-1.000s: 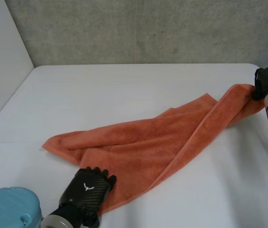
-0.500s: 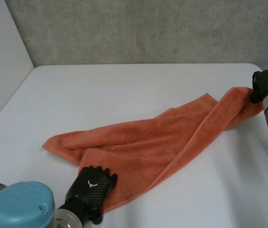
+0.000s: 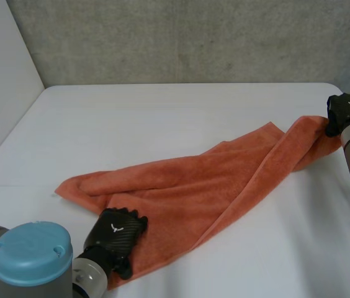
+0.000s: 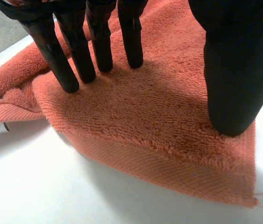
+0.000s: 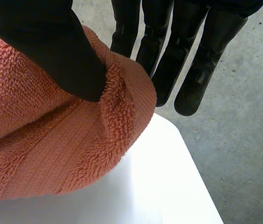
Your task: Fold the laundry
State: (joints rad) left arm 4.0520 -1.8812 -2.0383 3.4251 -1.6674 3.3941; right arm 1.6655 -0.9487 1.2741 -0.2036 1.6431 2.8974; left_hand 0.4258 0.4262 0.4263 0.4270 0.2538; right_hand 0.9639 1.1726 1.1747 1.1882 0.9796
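Orange towel (image 3: 193,186), right hand (image 3: 347,108) pinching corner

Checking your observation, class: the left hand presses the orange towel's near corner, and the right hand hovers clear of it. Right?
No: the right wrist view shows the right hand pinching the towel's far end between thumb and fingers. The left hand does press the near corner.

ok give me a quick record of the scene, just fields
towel: orange, bunched into a long diagonal strip, partly folded over itself
table: white, towel lying across it
left hand: straight fingers and thumb pressing down on the towel's near corner
right hand: pinching the towel's far end between thumb and fingers, by the table's right edge
fold: not yet neat
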